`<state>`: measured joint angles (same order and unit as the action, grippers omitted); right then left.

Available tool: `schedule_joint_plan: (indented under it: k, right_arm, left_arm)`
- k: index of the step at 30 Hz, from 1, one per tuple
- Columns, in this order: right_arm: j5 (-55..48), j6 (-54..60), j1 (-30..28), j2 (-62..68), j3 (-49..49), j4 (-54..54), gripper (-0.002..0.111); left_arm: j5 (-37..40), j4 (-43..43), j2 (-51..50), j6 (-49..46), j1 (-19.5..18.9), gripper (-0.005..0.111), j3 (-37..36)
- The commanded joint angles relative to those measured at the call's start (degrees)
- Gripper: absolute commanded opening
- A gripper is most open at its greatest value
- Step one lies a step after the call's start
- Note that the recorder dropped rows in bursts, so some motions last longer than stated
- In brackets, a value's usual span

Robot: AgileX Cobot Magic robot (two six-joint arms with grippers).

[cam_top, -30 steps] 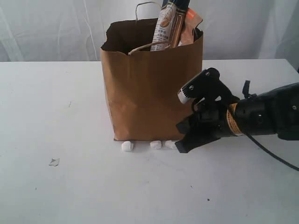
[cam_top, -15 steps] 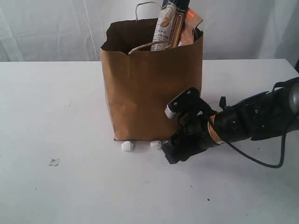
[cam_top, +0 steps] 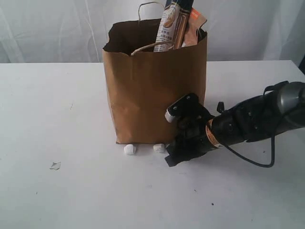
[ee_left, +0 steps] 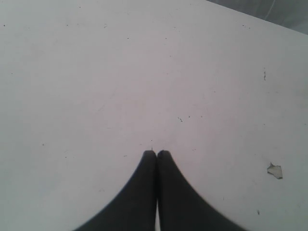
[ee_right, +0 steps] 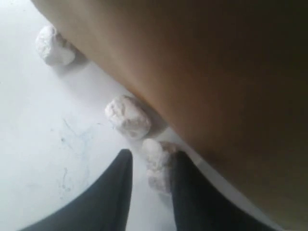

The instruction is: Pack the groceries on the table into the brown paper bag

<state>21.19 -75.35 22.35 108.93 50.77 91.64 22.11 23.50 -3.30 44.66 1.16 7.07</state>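
White tabletop fills the scene, and on its near left we see a small torn scrap lying alone. The left gripper shows only in its own wrist view. Its two dark fingers are pressed together tip to tip with nothing between them, above bare table, and the scrap lies near them.

Moving right, we come to the brown paper bag, which stands upright in the middle of the table with its mouth open. From the right side of that mouth two groceries stick up side by side: the long pasta packet and, just right of it, the kraft pouch with orange label. What else lies inside we cannot see.

At the near foot of the bag two white lumps rest on the table just beside the paper, the left lump and the middle lump.

Further right, the right gripper reaches in low from the right, its tips down at the table by the bag's near right corner. Its wrist view shows a third lump close against the bag. The dark fingers stand a little apart on either side of it. One finger touches the lump, but we cannot tell whether the pair actually pinches it.
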Motion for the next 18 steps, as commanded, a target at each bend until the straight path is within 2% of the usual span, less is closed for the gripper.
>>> schedule_joint_plan:
  k: [1, 4, 12, 18]
  right_arm:
    - [1.21, -3.19, -0.07, -1.07, 0.11, 0.38, 0.012]
    - [1.21, -4.7, -0.07, -3.32, 0.11, 0.49, 0.0]
    - [1.21, -10.69, -0.07, -10.93, -0.01, 4.34, 0.0]
    - [4.9, -10.82, -0.07, -9.91, -0.12, 6.54, 0.001]
  left_arm:
    - [0.04, 0.13, 0.32, 0.29, 0.13, 0.0, -0.29]
    - [0.04, 0.13, 0.32, 0.29, 0.13, 0.0, -0.29]
    - [0.04, 0.13, 0.32, 0.29, 0.13, 0.0, -0.29]
    - [0.04, 0.13, 0.32, 0.29, 0.13, 0.0, -0.29]
